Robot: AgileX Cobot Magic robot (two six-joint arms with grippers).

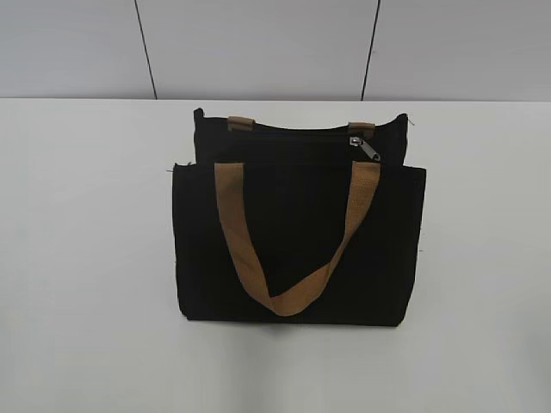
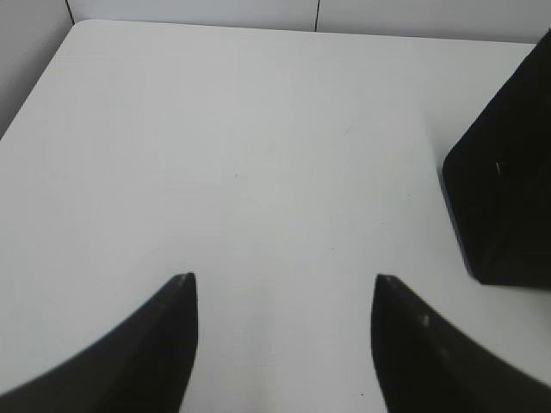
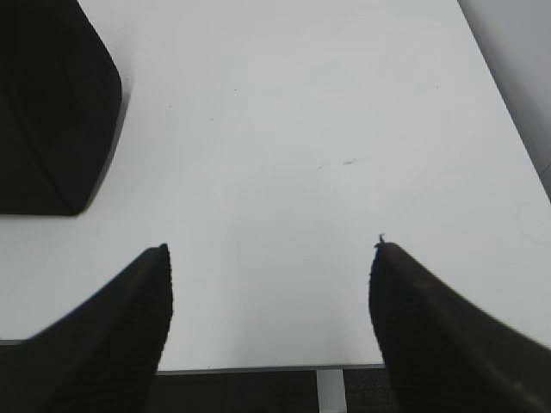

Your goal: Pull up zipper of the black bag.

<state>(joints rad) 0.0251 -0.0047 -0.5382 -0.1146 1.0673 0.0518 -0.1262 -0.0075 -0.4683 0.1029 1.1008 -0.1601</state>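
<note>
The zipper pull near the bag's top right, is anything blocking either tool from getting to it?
Nothing visible does. The zipper lies exposed on the black bag, just above the tan handle, which stays below it. Both the left tool and right tool hang open over bare table.

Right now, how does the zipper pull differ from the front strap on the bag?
The zipper pull is small, grey metal and teardrop-shaped; the front strap is long, tan webbing. The pull sits at the right end of the zip line near the top edge; the strap hangs in a loop down the front of the black bag. Both are attached to that bag, and neither is touched by any jaws.
</note>
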